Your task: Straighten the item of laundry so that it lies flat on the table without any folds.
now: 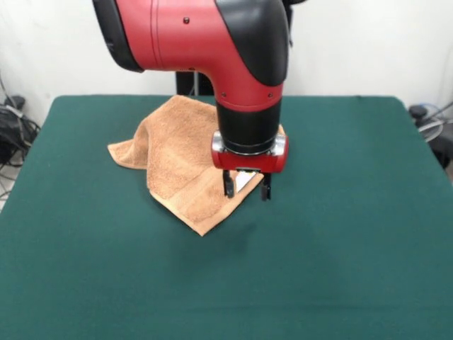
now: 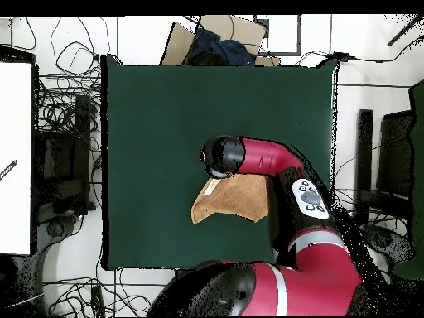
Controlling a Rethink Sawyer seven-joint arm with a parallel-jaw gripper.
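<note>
The orange-tan towel lies crumpled and folded over itself on the far middle of the dark green table, with one corner pointing toward the camera. My gripper hangs over the towel's right edge, its fingers apart and open. The small white label shows between them. In the overhead view the towel lies beside the red arm, whose wrist covers the gripper. The green table spreads around it.
Cables and dark gear lie off the table's left side and right side. In the overhead view a cardboard box stands beyond the table's far edge and a white panel at the left.
</note>
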